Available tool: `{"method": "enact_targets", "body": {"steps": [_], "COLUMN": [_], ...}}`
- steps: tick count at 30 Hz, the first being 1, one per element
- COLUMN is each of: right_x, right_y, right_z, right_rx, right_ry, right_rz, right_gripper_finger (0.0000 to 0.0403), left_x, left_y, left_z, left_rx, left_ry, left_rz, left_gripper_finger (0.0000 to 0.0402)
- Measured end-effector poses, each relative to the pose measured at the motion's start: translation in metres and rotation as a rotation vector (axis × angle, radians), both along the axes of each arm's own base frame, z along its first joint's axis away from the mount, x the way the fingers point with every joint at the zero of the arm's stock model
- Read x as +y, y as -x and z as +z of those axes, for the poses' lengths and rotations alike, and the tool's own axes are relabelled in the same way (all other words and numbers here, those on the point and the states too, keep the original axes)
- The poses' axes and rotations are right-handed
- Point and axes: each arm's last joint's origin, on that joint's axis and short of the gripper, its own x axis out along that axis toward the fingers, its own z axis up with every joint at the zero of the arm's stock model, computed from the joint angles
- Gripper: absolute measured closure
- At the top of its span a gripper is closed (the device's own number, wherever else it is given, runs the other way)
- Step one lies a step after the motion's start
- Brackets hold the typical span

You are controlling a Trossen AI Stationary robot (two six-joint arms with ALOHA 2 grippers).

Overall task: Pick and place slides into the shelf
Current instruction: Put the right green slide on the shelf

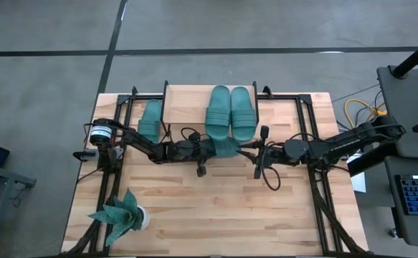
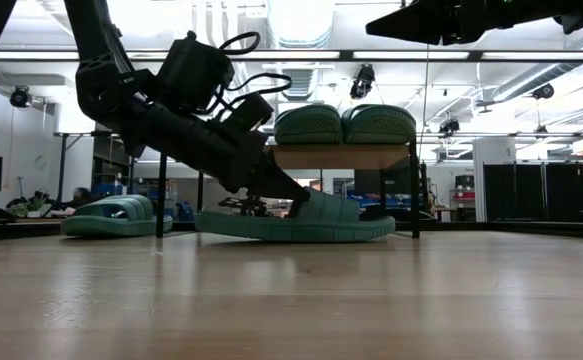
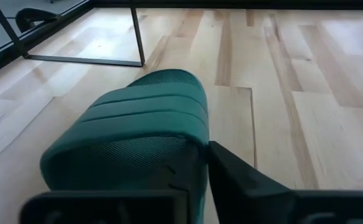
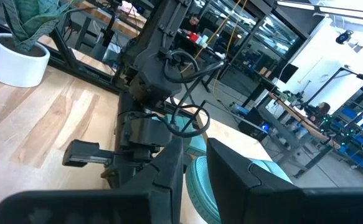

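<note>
The shelf (image 1: 187, 104) stands at the table's far edge, and two teal slides (image 1: 231, 109) lie side by side on its plank top (image 2: 341, 155). A third slide (image 1: 150, 118) lies sole-down on the table left of the shelf. The fourth slide (image 1: 227, 147) is on the table at the shelf's near edge, with my left gripper (image 1: 216, 148) shut on it. My right gripper (image 1: 264, 152) hovers above the table just right of that slide, fingers slightly apart and touching nothing. My left gripper holds the fourth slide by its wide strap (image 3: 169, 124), pinching the strap's edge between the two fingers (image 3: 237, 177). It comes slanting down from the table's left (image 2: 296, 205). The slide's sole (image 2: 301, 230) rests on the table below the shelf's front.
A teal plant in a white pot (image 1: 122, 215) stands near the table's near left corner. Black frame rails (image 1: 312, 143) run along both sides of the table. The shelf's thin black legs (image 2: 414, 190) stand close to the held slide. Bare wood lies toward the near edge.
</note>
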Motion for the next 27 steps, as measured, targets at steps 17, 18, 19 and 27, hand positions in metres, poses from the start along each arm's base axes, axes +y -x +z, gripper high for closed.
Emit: {"method": "enact_targets", "body": {"steps": [17, 18, 19, 27], "right_x": [0.000, 0.000, 0.000, 0.000], "right_y": [0.000, 0.000, 0.000, 0.000], "right_z": [0.000, 0.000, 0.000, 0.000], "right_rx": [0.004, 0.004, 0.004, 0.005], "right_ry": [0.001, 0.000, 0.001, 0.000], "right_rz": [0.000, 0.000, 0.000, 0.000], "right_gripper_finger": [0.0337, 0.0337, 0.0337, 0.0344], "left_x": [0.000, -0.001, -0.001, -0.003], "left_y": [0.007, 0.009, 0.011, 0.024], "left_z": [0.005, 0.006, 0.008, 0.025], "left_rx": [0.070, 0.079, 0.089, 0.150], "left_ry": [0.002, 0.003, 0.003, 0.008], "left_rz": [-0.007, -0.008, -0.009, -0.015], "left_gripper_finger": [0.0401, 0.0401, 0.0401, 0.0401]}}
